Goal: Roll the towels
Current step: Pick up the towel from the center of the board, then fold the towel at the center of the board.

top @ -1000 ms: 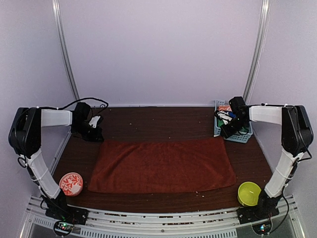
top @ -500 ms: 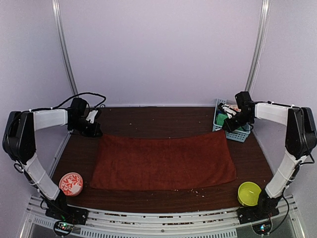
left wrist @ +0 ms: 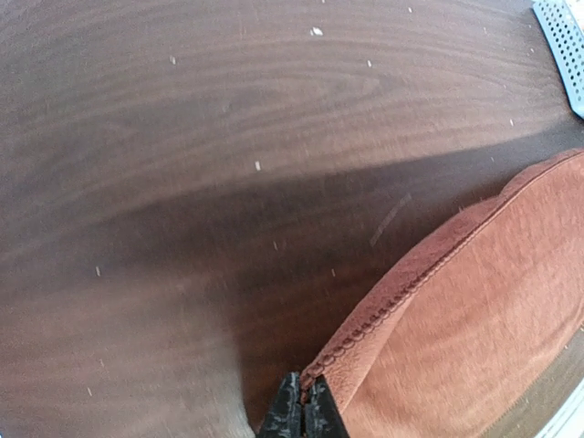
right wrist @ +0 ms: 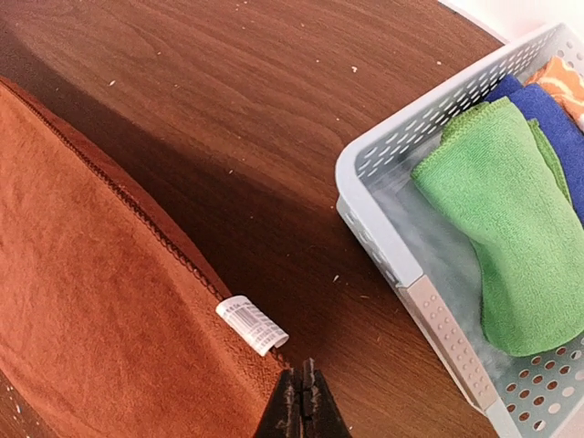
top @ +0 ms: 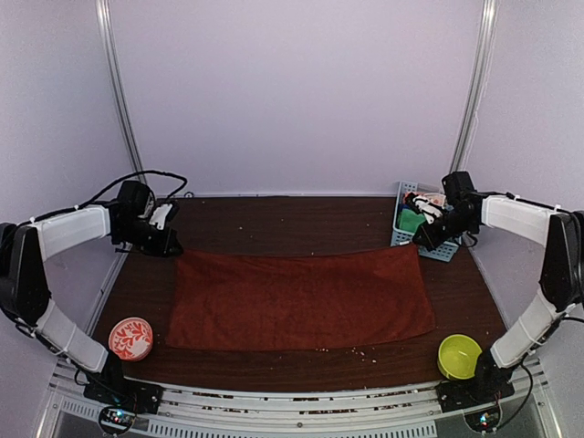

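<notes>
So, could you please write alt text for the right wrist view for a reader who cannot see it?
The right claw, shut, pinches a corner of the rust-red towel beside its white label, above a dark wooden table. To the right, a grey basket holds a green towel and a blue cloth.

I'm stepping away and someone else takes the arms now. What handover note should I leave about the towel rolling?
Left claw: shut on the rust-red towel at its far left corner.
Right claw: shut on its far right corner, by the tag.
The towel lies spread across the table, far edge stretched between the claws.
Green towel sits bundled in the basket.
Done: red towel laid out.
To do: roll it; none is rolled yet.
</notes>
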{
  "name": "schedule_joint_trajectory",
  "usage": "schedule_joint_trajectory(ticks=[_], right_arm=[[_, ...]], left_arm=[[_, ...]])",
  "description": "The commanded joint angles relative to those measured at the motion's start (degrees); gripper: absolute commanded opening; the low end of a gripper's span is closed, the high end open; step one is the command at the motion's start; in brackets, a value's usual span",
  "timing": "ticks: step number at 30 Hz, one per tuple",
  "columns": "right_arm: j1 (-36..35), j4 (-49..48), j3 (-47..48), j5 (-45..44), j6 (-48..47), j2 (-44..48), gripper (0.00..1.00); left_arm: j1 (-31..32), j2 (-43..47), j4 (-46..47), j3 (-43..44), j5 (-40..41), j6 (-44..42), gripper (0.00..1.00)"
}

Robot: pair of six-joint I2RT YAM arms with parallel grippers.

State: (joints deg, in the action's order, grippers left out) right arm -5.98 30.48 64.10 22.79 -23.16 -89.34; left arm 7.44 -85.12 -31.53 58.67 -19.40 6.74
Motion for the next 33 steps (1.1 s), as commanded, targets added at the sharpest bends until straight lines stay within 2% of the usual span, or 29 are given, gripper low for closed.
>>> schedule_joint_trajectory(ticks=[1, 15, 27, 33], right_arm=[[0.8, 3.9, -2.8, 2.3, -5.1, 3.4, 0.00], [1.0, 12.6, -11.8, 4.8, -13.3, 12.5, 0.00], [2.6, 17.0, -15.8, 3.9, -17.7, 18.0, 0.00], [4.0, 21.3, -17.7, 5.1, -25.4, 19.2, 0.00]], left_arm=[[-0.5, 4.4, -5.6, -2.5, -1.5, 1.7, 0.00], [-0.3, 13.1, -17.7, -8.2, -2.4, 5.7, 0.00], [-0.3, 14.6, -26.4, -8.9, 1.9, 9.2, 0.00], [0.6, 13.7, -28.1, -10.6, 2.7, 10.0, 0.00]])
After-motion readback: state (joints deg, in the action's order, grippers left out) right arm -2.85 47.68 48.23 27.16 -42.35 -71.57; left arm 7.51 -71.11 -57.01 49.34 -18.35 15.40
